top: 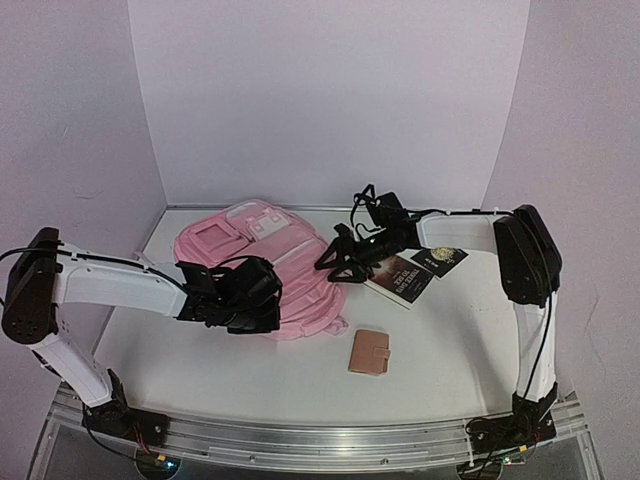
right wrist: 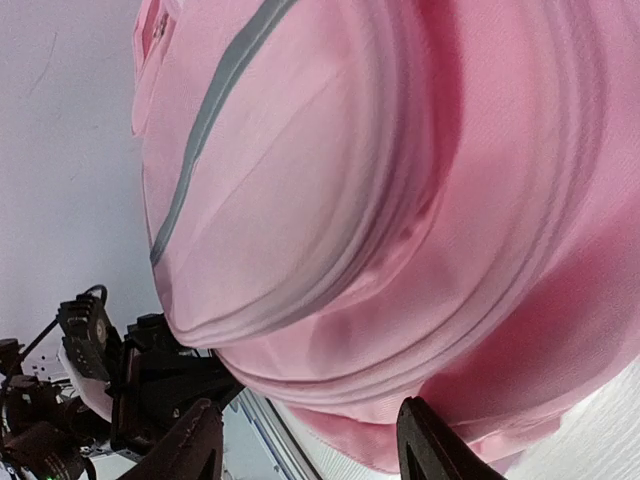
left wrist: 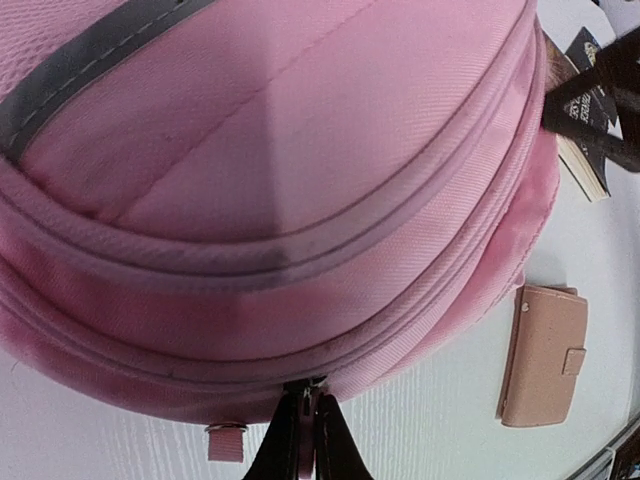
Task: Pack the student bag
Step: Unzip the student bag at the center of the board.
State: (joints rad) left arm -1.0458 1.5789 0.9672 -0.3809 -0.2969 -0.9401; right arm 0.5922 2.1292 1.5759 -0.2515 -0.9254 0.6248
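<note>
Bag [top: 255, 260] lies flat on the table [top: 450, 340], back-left of centre, rounded top end toward the arms. Left gripper [left wrist: 303, 420] has its fingers pressed together, pinching the bag at its near edge. It looks like it has the pull of the zip [left wrist: 440, 315], but the wrist view is too tight to be sure. Right gripper [right wrist: 308, 410] is at the bag's right side with fingers spread and nothing held, fabric just ahead of them. I think the step is getting the main compartment open. Left should keep the pinch and hold tension along the zip line, not lift, or the soft shell will bunch. Right should close on the fabric beside the zip as an anchor before any pull. Grab one layer only, well away from the teeth. Wallet [top: 369, 351] and book [top: 400, 275] sit just right of the bag, so sweep wide of them.
</note>
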